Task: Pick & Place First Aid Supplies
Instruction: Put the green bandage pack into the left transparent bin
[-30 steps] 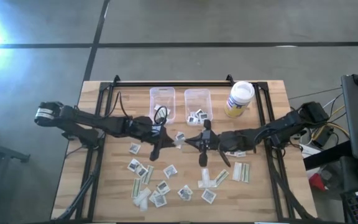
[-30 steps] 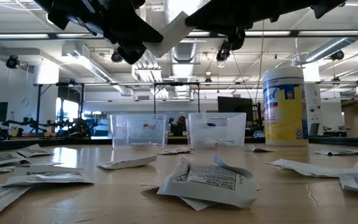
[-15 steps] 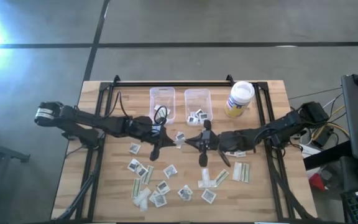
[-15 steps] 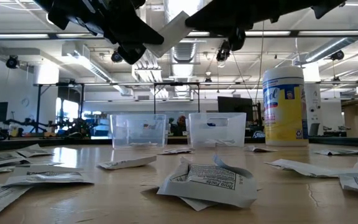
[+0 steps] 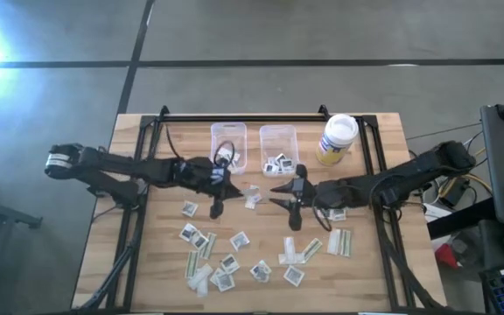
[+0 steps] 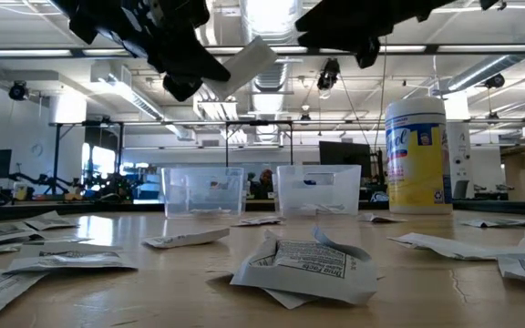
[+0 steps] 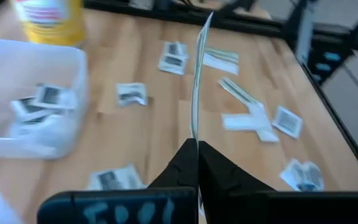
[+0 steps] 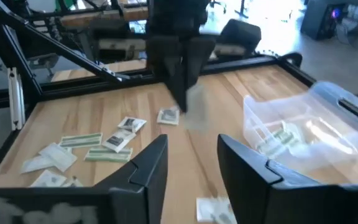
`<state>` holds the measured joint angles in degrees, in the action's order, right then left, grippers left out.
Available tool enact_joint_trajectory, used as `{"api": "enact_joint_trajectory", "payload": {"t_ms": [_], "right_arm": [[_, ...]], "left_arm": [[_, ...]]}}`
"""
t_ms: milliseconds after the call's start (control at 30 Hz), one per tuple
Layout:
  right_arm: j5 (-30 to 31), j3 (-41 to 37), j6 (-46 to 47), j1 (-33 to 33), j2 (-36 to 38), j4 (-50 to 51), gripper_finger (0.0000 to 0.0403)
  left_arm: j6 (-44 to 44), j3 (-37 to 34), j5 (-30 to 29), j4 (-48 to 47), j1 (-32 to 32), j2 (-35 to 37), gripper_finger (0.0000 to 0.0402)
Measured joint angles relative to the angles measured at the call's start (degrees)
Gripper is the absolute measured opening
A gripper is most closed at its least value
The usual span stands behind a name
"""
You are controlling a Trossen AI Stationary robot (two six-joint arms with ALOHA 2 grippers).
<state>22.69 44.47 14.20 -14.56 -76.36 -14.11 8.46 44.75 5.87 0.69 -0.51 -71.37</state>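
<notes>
High view: left hand (image 5: pixel 227 185) above the wooden table (image 5: pixel 147 271), just in front of the left clear plastic rectangular bin (image 5: pixel 228 133), pressed together, pinching a long narrow pale paper strip (image 5: pixel 250 196) by one end. Right hand (image 5: pixel 280 191) close by, in front of the right clear plastic bin (image 5: pixel 279 138), fingers spread, holding nothing. Small square white packets with dark print (image 5: pixel 192 234) and more pale strips (image 5: pixel 339 241) scattered over the table's near half; a few packets inside the right bin. White-lidded yellow canister (image 5: pixel 337 138) beside that bin.
</notes>
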Motion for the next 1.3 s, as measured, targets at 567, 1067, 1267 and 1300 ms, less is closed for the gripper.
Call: {"api": "enact_joint_trajectory", "payload": {"t_ms": [567, 1067, 1267, 1300], "right_arm": [[-0.36, -0.02, 8.35, -5.31, 4.31, 10.93, 0.0124], [-0.17, -0.07, 8.35, -6.94, 2.34, 10.38, 0.0102], [0.01, -0.07, 8.35, -6.94, 2.23, 10.22, 0.0095], [0.01, -0.07, 8.33, -6.94, 2.23, 10.05, 0.0093]], "left_arm": [[9.71, -0.22, -0.87, -0.72, -22.45, 4.28, 0.0], [20.66, -13.95, -2.16, 15.32, -27.79, 4.08, 0.0], [22.17, -17.6, -8.79, 17.79, -27.76, 3.81, 0.0], [22.17, -18.02, -9.36, 17.83, -27.76, 3.75, 0.0]]}}
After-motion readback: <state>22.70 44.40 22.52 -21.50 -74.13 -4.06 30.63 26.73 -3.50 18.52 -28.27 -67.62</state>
